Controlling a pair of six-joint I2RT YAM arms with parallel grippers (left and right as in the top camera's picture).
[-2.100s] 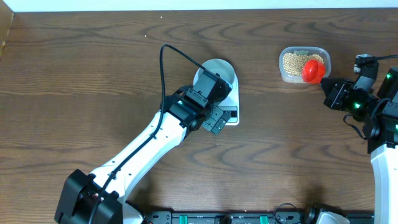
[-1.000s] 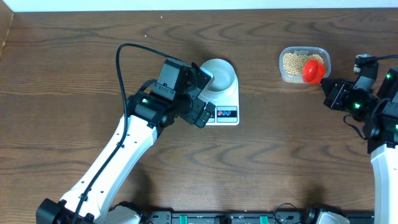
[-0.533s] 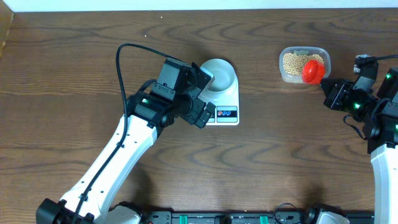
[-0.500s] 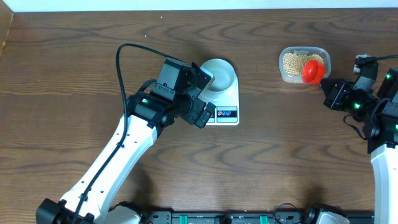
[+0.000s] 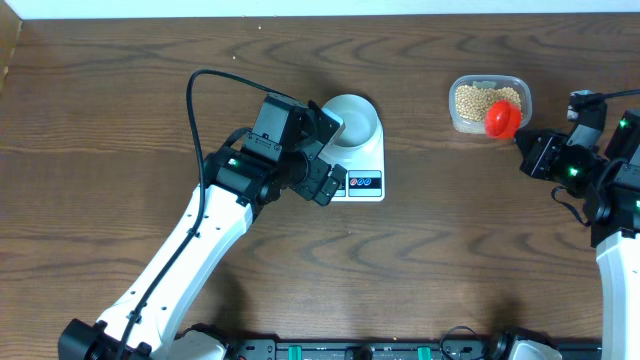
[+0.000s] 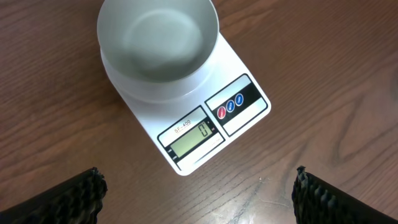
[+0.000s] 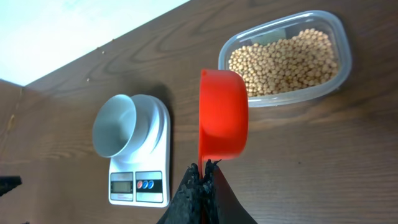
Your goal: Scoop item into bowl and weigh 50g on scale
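The pale bowl (image 5: 352, 121) stands empty on the white scale (image 5: 365, 184); both also show in the left wrist view, the bowl (image 6: 158, 43) on the scale (image 6: 205, 130), whose display reads 0. My left gripper (image 6: 196, 193) is open and empty, just to the left of the scale. The tan beans (image 5: 475, 100) lie in a clear tub (image 5: 470, 125) at the back right, and also show in the right wrist view (image 7: 283, 59). My right gripper (image 7: 202, 177) is shut on the handle of a red scoop (image 7: 222, 115), held near the tub's front edge; the scoop also shows overhead (image 5: 503, 117).
The brown wooden table stretches wide to the left and front. The left arm (image 5: 200, 250) crosses the table's middle left. The right arm (image 5: 600, 190) stands at the right edge. A dark rail (image 5: 380, 350) runs along the front edge.
Two seconds ago my left gripper was over the scale's front; it drew back to the left and has since held still. The red scoop has shifted very slightly.
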